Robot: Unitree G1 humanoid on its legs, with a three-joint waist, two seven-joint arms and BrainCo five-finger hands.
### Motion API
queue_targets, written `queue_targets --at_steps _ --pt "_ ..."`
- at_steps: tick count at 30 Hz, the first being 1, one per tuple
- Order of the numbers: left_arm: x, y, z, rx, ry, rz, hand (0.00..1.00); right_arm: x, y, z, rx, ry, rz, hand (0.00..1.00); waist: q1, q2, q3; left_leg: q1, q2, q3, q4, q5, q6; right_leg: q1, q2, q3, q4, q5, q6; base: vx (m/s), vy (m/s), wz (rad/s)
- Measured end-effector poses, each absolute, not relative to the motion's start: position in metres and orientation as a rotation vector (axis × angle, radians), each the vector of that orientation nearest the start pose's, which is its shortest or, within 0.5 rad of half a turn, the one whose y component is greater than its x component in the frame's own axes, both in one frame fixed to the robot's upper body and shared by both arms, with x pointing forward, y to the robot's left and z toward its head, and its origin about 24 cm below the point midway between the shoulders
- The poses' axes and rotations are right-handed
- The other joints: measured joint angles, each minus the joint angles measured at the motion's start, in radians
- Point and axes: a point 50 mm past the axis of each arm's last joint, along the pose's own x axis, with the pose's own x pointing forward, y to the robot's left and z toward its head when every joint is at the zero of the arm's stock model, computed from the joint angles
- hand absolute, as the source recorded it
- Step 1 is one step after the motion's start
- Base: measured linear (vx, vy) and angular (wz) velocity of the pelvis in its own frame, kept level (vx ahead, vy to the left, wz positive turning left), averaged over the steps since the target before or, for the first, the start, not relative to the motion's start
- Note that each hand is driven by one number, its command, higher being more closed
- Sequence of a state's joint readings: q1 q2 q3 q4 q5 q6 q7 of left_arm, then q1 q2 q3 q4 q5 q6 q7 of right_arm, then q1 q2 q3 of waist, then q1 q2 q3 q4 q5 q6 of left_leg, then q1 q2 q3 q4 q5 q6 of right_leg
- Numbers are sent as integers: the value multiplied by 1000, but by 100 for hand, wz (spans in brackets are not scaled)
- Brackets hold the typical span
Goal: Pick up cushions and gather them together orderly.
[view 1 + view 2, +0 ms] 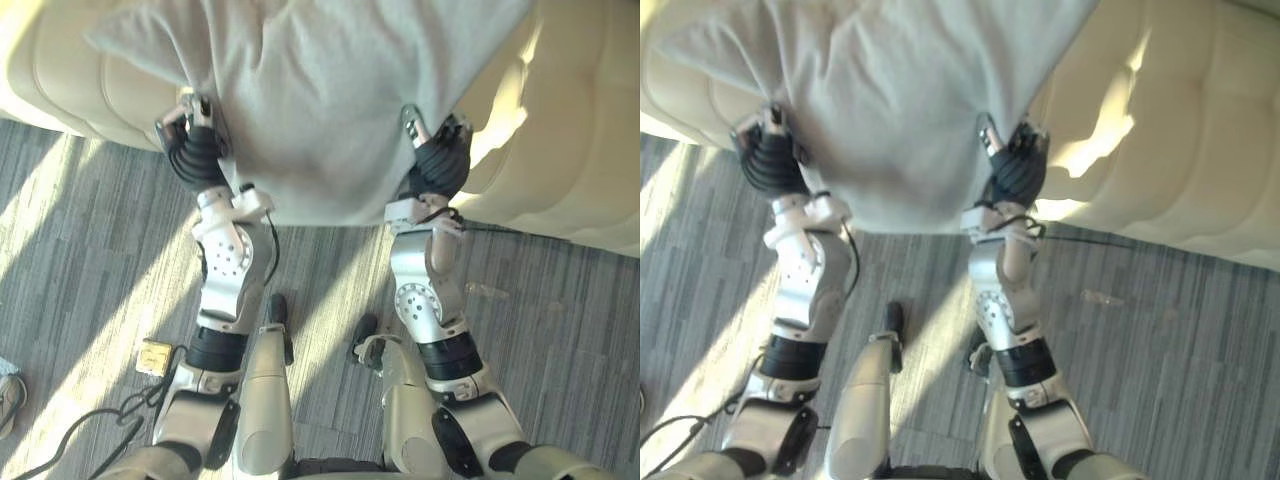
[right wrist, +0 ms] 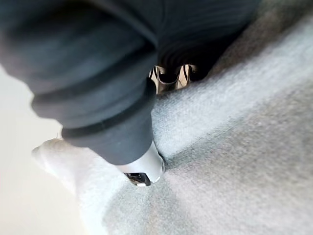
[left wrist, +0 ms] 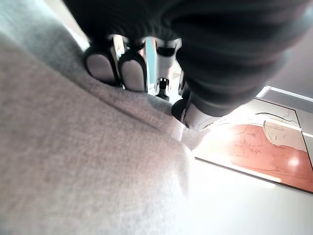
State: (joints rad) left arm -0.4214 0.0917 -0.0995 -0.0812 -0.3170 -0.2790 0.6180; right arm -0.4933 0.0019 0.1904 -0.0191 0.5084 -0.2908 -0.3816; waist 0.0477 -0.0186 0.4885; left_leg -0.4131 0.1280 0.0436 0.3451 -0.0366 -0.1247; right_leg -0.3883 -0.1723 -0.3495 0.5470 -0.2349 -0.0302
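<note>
1. Your left robot hand (image 1: 195, 148) pinches the grey cushion (image 1: 320, 90), fingers curled into its cloth.
2. Your right robot hand (image 1: 440, 160) clamps the cushion's other side.
3. You hold the cushion between them, over the cream sofa (image 1: 575, 150).

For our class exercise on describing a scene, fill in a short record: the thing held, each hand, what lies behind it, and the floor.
Thing held: grey cushion, between both hands
Left hand: curled on the cushion's left edge
Right hand: curled on its right edge
Behind: cream sofa, which the cushion overlaps
Floor: grey striped carpet, with a small yellow box on the robot's left
</note>
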Motion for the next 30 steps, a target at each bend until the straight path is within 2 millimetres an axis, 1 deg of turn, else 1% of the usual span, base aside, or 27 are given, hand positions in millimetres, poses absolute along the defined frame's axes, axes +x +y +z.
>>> queue_targets --at_steps 2,3,4,5,6,7,10,11,14,16,17,18,19,21,22,23,24,25,26,27,28,29,30 --pt "286 146 173 -451 -591 338 100 301 -94 178 602 -531 19 100 -7 0 0 68 -1 1 -56 13 -2 57 10 0 -36 5 4 100 -50 -2" --pt "279 146 163 -448 -564 327 100 298 -96 166 571 -497 8 100 -12 -2 -20 112 -1 2 -103 24 -5 94 18 -2 -67 8 8 72 -31 0" --pt "276 145 159 -447 -549 324 100 296 -97 159 567 -476 -1 100 -13 -5 -44 121 -1 2 -123 29 -6 98 20 -3 -78 10 8 146 -35 0" --pt "272 144 151 -442 -524 310 100 293 -100 148 554 -443 -10 100 -15 -5 -85 133 -1 3 -156 39 -8 103 26 -4 -99 14 8 180 -24 -2" --pt "268 144 144 -438 -502 301 100 290 -101 138 520 -419 -14 100 -18 -5 -105 176 0 5 -195 48 -10 137 33 -3 -125 18 11 182 -18 -2" --pt "265 144 140 -440 -488 300 100 288 -102 133 509 -405 -16 100 -21 -5 -116 195 0 7 -213 52 -10 154 36 -4 -139 20 14 143 -3 -4" --pt "254 145 119 -443 -415 286 100 278 -107 110 479 -333 -19 100 -39 -8 -193 265 1 17 -273 55 -11 219 48 -2 -199 27 25 128 13 -5" --pt "251 146 114 -442 -396 281 100 275 -108 105 461 -321 -18 100 -43 -13 -212 282 0 20 -280 55 -10 237 49 0 -211 28 26 134 21 -6" --pt "248 147 108 -455 -368 277 100 272 -108 99 447 -303 -5 100 -50 -26 -226 318 -1 28 -297 54 -10 270 53 7 -233 30 29 70 12 -7" --pt "245 148 103 -464 -349 276 100 269 -109 95 444 -284 -9 100 -51 -29 -238 322 -1 28 -293 52 -8 279 54 7 -239 31 30 0 0 0" --pt "244 148 101 -463 -341 277 100 268 -110 92 442 -274 -9 100 -52 -29 -238 322 -1 27 -275 42 -4 290 54 8 -240 31 30 28 5 4" --pt "242 149 98 -458 -330 274 100 267 -110 89 439 -260 -6 100 -52 -29 -238 305 4 28 -208 11 2 307 55 8 -242 27 32 19 6 4" --pt "241 149 96 -456 -323 276 100 265 -111 87 436 -252 -3 100 -54 -29 -238 290 7 29 -158 -7 10 319 56 7 -243 22 34 4 5 5" --pt "237 151 90 -451 -302 283 100 262 -112 81 430 -228 -1 100 -53 -28 -238 220 19 35 50 -48 57 351 58 10 -243 4 36 -30 -11 5" --pt "236 151 89 -449 -296 282 100 262 -112 80 429 -224 1 100 -52 -27 -239 197 26 37 117 -54 67 359 61 13 -238 -12 29 -70 -2 -3" --pt "233 151 86 -445 -285 281 100 261 -112 78 428 -217 0 100 -48 -21 -242 166 45 44 206 -57 72 365 71 23 -236 -31 28 -79 7 -13" --pt "230 153 82 -443 -270 291 100 260 -112 77 427 -210 2 100 -43 -11 -248 142 66 49 282 -54 75 377 88 42 -236 -41 13 -45 7 -15" --pt "228 154 79 -442 -261 299 100 260 -111 78 427 -209 4 100 -43 -5 -254 121 76 46 328 -48 83 380 96 53 -236 -46 3 32 8 -17" --pt "226 155 76 -446 -249 308 100 260 -111 79 428 -215 6 100 -43 3 -260 71 78 37 401 -42 91 389 100 66 -237 -44 -6 77 21 -17" --pt "223 155 74 -447 -239 311 100 260 -111 80 428 -218 7 100 -39 10 -265 58 63 29 407 -72 79 389 98 80 -237 -46 -8 161 92 -33" --pt "220 153 70 -459 -219 316 100 260 -111 83 432 -233 10 100 -38 17 -269 51 14 23 353 -130 77 390 81 99 -239 -50 -3 150 106 -33" --pt "220 153 69 -464 -213 319 100 260 -112 85 432 -241 12 100 -38 19 -270 46 -13 18 311 -144 74 390 74 108 -241 -52 1 211 146 -39" --pt "219 152 68 -467 -209 322 100 260 -112 88 432 -254 15 100 -34 19 -270 40 -53 16 213 -145 74 391 60 122 -242 -59 12 230 148 -40"
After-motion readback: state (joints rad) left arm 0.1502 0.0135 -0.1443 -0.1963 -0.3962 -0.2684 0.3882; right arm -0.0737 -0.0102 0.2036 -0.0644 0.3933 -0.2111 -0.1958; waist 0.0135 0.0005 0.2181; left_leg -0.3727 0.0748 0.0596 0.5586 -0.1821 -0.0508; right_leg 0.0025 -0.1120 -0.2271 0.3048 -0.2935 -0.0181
